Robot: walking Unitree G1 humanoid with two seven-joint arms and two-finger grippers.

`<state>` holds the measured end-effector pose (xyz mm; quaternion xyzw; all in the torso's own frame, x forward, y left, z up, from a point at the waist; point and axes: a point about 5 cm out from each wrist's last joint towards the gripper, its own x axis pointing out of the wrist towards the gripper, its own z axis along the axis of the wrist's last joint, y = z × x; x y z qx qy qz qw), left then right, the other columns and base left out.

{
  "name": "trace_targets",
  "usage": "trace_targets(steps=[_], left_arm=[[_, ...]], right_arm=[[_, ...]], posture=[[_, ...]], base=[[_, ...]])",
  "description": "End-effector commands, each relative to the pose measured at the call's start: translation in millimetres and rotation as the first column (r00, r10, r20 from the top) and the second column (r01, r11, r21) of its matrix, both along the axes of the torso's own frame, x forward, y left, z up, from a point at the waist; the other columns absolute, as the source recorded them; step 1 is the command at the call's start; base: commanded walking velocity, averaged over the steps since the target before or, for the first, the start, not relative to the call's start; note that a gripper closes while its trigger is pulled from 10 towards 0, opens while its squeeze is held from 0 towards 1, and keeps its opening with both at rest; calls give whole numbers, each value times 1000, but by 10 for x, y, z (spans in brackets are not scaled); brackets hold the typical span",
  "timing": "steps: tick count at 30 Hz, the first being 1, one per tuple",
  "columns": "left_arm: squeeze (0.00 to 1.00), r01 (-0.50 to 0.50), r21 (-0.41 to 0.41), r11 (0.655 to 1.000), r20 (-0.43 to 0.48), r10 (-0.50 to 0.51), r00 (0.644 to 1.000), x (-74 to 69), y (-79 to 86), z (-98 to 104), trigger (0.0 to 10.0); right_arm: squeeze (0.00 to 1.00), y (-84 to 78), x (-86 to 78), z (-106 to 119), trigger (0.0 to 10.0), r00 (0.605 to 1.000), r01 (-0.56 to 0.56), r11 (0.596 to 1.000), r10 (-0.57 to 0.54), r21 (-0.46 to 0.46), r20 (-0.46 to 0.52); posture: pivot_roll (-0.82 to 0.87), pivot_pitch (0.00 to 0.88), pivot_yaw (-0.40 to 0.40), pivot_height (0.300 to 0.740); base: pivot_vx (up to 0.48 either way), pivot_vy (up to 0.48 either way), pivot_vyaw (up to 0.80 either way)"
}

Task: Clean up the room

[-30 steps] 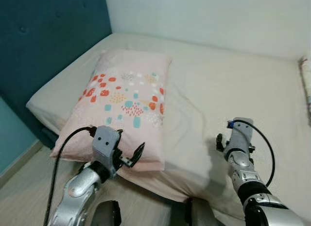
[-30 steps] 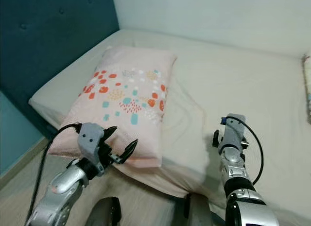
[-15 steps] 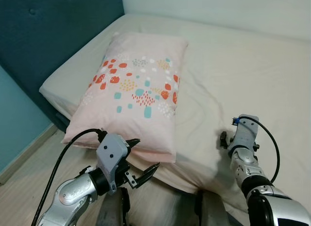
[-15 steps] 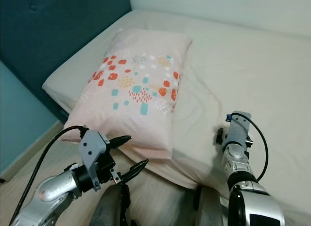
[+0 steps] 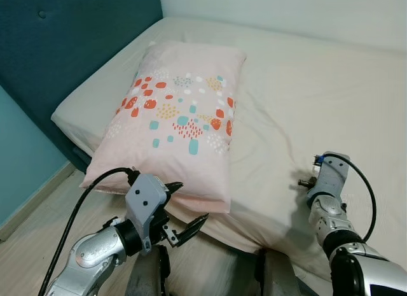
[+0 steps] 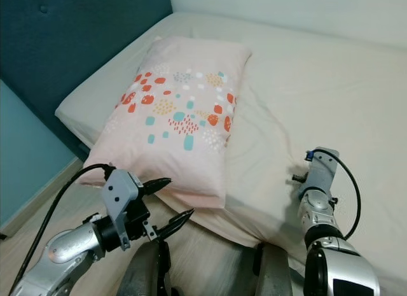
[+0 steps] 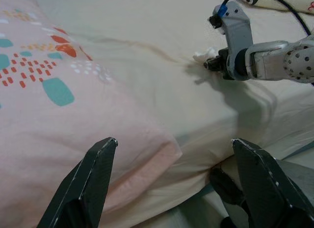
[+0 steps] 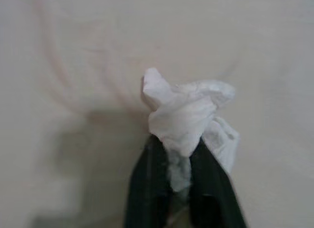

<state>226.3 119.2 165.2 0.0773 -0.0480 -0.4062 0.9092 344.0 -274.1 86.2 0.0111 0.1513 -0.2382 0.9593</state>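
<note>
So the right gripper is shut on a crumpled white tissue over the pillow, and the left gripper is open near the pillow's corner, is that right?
Not quite. The right gripper is shut on the crumpled white tissue, but over the bare bed sheet, well apart from the pillow, as the left eye view shows. The left gripper is open near the pillow's corner.

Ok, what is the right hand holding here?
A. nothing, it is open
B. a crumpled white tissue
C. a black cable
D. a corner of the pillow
B: the right hand has its fingers shut on a crumpled white tissue, just above the bed sheet.
</note>
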Motion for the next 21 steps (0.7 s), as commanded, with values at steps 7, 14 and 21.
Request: trace_targets(steps=[7, 14, 21], left_arm=[[0, -45, -2, 999, -40, 45, 998, 98, 42, -183, 10000], [0, -244, -13, 970, -73, 242, 967, 347, 149, -347, 10000], [0, -436, -36, 899, -151, 427, 892, 566, 173, -419, 10000]], right_arm=[[0, 104, -22, -85, 0, 1000, -6, 1000, 5, 27, 8], [0, 384, 6, -75, 0, 991, -83, 996, 81, 17, 109], [0, 881, -195, 35, 10000, 933, -267, 960, 280, -87, 226]], posture=[[96, 133, 20, 575], [23, 47, -15, 575], [-17, 22, -27, 575]], base=[[0, 0, 0], [0, 0, 0], [0, 0, 0]])
